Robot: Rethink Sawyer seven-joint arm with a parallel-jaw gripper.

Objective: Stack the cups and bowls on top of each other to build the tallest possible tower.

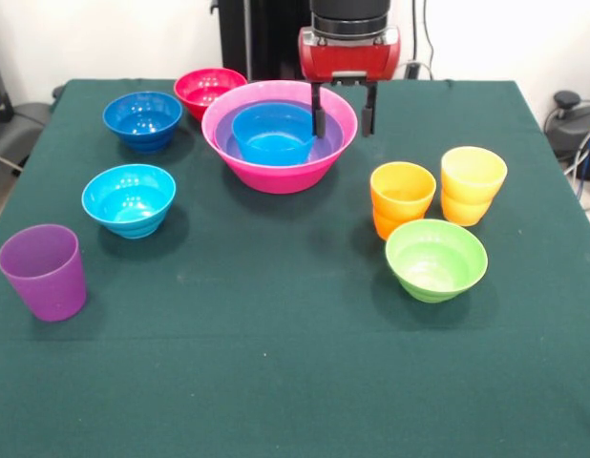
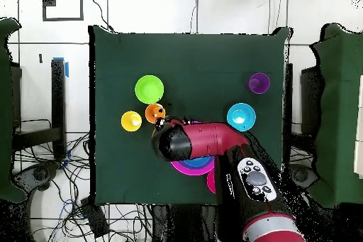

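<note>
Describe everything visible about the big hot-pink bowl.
The hot-pink bowl is the widest one, round, glossy plastic, upright on the green cloth near the table's far middle. A purple bowl is nested inside it, with a blue bowl nested in that. The gripper hangs over its rim on the right of the front view, jaws apart, one finger inside the rim, one outside. Overhead, the arm hides most of it.

my desk [image 1: 276,382] wears a dark green cloth. directly on it: the hot-pink bowl [image 1: 280,170] near the far edge, red-pink bowl [image 1: 209,91] and dark blue bowl [image 1: 142,120] beside it, cyan bowl [image 1: 129,200], purple cup [image 1: 44,272] at one side edge, orange cup [image 1: 402,197], yellow cup [image 1: 473,184], lime bowl [image 1: 436,260].
</note>
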